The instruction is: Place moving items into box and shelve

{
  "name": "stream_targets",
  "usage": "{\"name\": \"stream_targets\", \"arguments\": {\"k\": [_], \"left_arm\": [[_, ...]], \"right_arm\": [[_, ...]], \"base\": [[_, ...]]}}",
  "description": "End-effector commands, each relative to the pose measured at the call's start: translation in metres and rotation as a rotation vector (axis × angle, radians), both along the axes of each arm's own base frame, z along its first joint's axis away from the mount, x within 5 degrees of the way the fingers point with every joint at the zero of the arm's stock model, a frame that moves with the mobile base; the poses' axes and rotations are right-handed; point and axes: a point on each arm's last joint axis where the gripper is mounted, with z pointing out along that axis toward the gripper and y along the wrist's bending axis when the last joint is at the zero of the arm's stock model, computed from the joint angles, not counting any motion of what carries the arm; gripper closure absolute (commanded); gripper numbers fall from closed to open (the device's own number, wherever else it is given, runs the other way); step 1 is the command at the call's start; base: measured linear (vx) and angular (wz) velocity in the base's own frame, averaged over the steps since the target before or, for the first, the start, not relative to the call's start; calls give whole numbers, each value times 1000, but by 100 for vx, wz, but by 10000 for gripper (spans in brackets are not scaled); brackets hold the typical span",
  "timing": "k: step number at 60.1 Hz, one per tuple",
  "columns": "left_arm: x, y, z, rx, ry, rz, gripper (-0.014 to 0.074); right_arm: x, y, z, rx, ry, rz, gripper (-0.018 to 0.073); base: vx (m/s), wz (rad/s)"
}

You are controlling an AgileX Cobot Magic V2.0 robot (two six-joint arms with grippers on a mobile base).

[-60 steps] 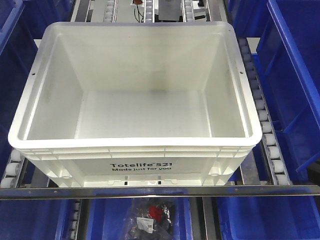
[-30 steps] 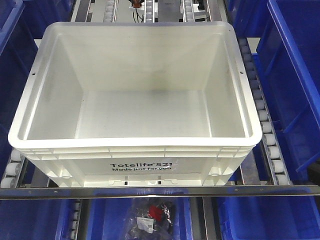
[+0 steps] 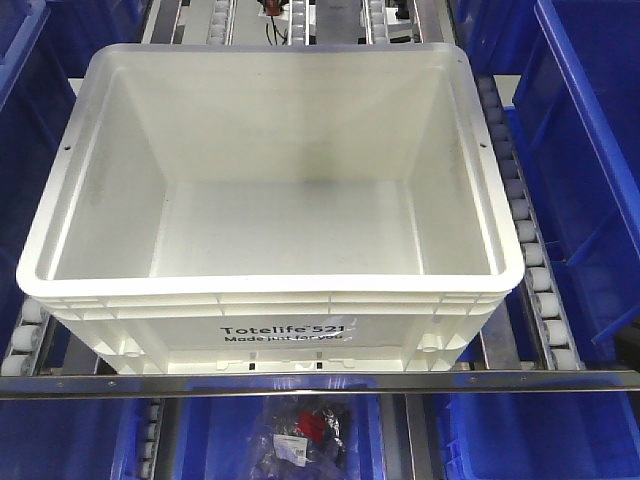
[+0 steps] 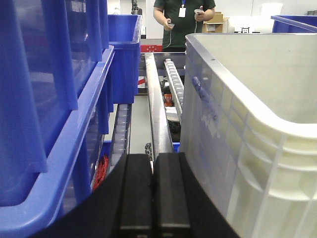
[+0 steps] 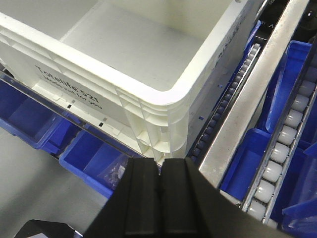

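Observation:
The box [image 3: 270, 283], a large white tote printed "Totelife 521", sits on roller tracks and fills the front view; its inside shows only bare white floor. The moving items are out of view in every frame. My left gripper [image 4: 154, 158] is shut with nothing between its black fingers. It hangs low beside the box's left wall [image 4: 257, 139], in the gap to the blue bins. My right gripper [image 5: 161, 166] is also shut and empty, just outside the box's front right corner [image 5: 163, 94]. Only part of the right gripper appears in the front view, at its right edge.
Blue bins [image 3: 590, 150] flank the box on both sides. Roller tracks [image 3: 525, 230] run along its right, and a metal rail [image 3: 320, 382] crosses in front. Below, a blue bin holds a clear bag of parts [image 3: 300, 435]. A person [image 4: 183, 20] stands beyond the shelf.
The box has stayed in place. Only the small parts seen beyond its far rim have shifted slightly.

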Motion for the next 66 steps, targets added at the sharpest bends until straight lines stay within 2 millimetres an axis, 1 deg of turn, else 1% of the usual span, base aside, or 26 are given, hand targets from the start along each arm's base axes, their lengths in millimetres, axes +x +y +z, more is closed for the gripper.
{"name": "stream_targets", "arguments": {"k": [1,8,13,16,23,35,43,50,55,66], "left_arm": [[0,0,-1,-10,-74,-3,619],[0,0,-1,-10,-74,-3,619],[0,0,-1,-10,-74,-3,619],[0,0,-1,-10,-74,-3,619],[0,0,-1,-10,-74,-3,619],[0,0,-1,-10,-74,-3,619],[0,0,-1,-10,-74,-3,619],[0,0,-1,-10,-74,-3,619],[0,0,-1,-9,-74,-3,619],[0,0,-1,-9,-74,-3,619]], "right_arm": [[3,2,12,33,-78,4,575],[0,0,13,43,-87,0,575],[0,-4,15,69,-134,-49,575],[2,-6,11,91,-187,-90,575],[5,-11,-13,138,-327,-178,575],[0,-20,-74,203,-534,-303,575],[-1,-24,-108,240,-615,-363,575],[-1,-25,-134,264,-650,-389,575],[-1,-25,-144,270,-659,-395,575],[-1,-25,-145,257,-646,-394,575]], "base": [[0,0],[0,0],[0,0],[0,0],[0,0],[0,0],[0,0],[0,0],[0,0],[0,0]]}}
